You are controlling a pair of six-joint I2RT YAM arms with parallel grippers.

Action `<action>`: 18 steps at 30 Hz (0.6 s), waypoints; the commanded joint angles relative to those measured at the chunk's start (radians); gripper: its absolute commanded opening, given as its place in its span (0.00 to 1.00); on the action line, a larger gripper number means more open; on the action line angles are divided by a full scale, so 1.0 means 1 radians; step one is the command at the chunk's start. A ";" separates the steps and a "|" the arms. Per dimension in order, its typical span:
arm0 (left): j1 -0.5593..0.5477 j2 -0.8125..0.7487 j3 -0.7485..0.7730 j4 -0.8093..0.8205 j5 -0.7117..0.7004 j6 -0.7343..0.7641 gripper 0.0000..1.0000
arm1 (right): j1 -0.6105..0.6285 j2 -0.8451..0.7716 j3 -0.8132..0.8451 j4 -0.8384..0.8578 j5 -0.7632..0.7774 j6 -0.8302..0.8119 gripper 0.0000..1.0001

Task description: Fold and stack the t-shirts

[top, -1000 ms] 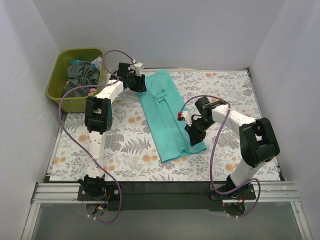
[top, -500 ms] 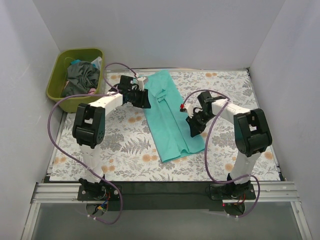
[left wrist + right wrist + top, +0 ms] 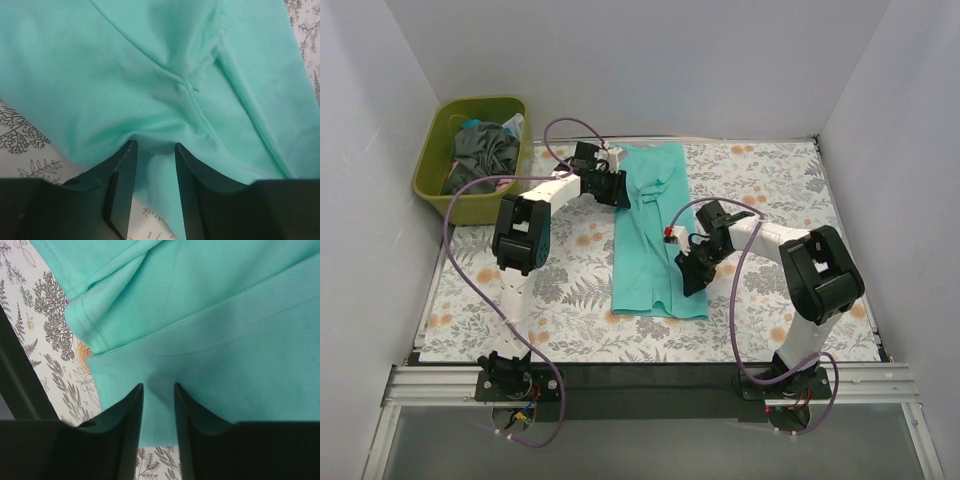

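Observation:
A teal t-shirt [image 3: 655, 240], folded into a long strip, lies lengthwise on the floral tablecloth [image 3: 560, 290]. My left gripper [image 3: 617, 188] is at the shirt's upper left edge, near the sleeve. In the left wrist view, the left gripper [image 3: 156, 147] has its jaws open over a bunched fold of the shirt [image 3: 150, 75]. My right gripper [image 3: 688, 272] is at the shirt's lower right edge. In the right wrist view, the right gripper [image 3: 158, 387] is open over the shirt [image 3: 225, 340] near the hem corner.
A green basket [image 3: 480, 102] stands at the back left and holds crumpled dark clothes [image 3: 485, 150]. White walls enclose the table on three sides. The arm bases sit on the black rail at the near edge.
Both grippers have dragged the shirt: its lower end swung left and its top moved right, so the slanted strip now lies nearly straight. The right gripper moved left.

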 commanded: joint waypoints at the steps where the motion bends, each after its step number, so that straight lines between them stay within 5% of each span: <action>1: 0.003 -0.023 0.045 -0.077 0.012 0.051 0.36 | -0.003 -0.046 0.067 -0.029 0.011 0.008 0.34; 2: 0.003 -0.078 0.036 -0.079 0.035 0.075 0.38 | -0.003 -0.076 0.068 -0.049 0.012 -0.002 0.44; 6: 0.005 -0.259 -0.068 -0.074 0.160 0.135 0.42 | -0.002 -0.249 0.056 -0.078 0.008 -0.043 0.55; 10: 0.006 -0.476 -0.250 -0.053 0.259 0.220 0.50 | 0.004 -0.407 0.015 -0.095 0.076 -0.159 0.54; 18: -0.030 -0.913 -0.857 0.034 0.304 0.459 0.48 | 0.058 -0.557 -0.227 0.038 0.241 -0.404 0.45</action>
